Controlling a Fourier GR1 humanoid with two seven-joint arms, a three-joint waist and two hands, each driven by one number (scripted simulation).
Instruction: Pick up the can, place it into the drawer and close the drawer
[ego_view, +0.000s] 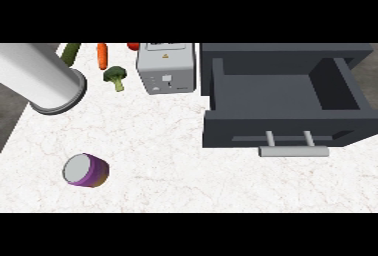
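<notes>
Nothing started yet: the can waits out on the surface and the drawer stands open.

The white marbled surface (170, 165) carries everything, and neither hand shows anywhere, so the fingers' state cannot be told and no place can be reckoned from them. The dark drawer (284, 92) is pulled out at the right, nothing inside it, its pale bar handle (293, 151) facing the near edge. A big grey cylinder (40, 77) comes in from the far left; a white toaster (167, 68) stands just beside the drawer. The purple can (86, 170) sits near the left, well apart from the drawer, untouched. Broccoli (115, 76) and a carrot (102, 55) lie at the back. Picking, placing and closing all remain, as I judge it.
</notes>
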